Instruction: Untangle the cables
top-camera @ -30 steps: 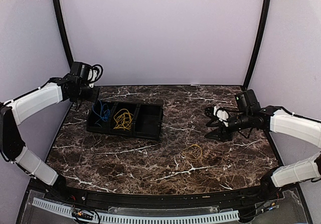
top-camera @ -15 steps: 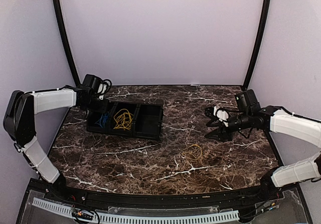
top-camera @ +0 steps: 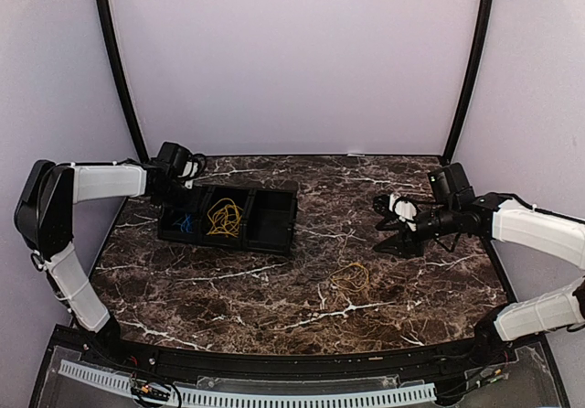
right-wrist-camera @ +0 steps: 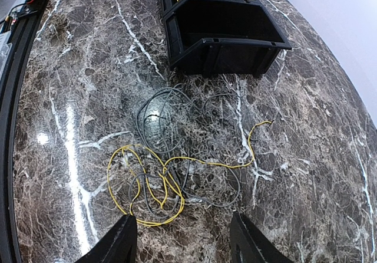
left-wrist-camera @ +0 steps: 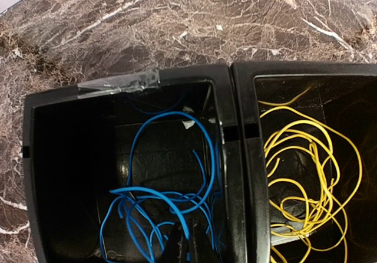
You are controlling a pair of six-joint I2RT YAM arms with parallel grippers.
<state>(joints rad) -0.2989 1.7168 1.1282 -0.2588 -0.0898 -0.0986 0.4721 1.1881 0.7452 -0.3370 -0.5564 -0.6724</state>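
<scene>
Light and limp, the yellow cable (right-wrist-camera: 144, 186), tangled with a grey cable (right-wrist-camera: 162, 118), suits a pinch at its loose end by the spread-open right gripper (right-wrist-camera: 181, 227); the left gripper (top-camera: 183, 187) is closed.

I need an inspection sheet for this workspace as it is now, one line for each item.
Surface: marble table, glossy.
Job's things: blue cable in bin's left compartment; yellow cable in middle one; second yellow cable tangled with dark cable on table.
Clutter: tape on bin rim.
Grippers: left gripper down in blue cable's compartment, closed; right gripper open, short of tangle.
Cables: beyond the job's, robot's own black leads at arms and bases.
Surroundings: lilac walls, black posts.
</scene>
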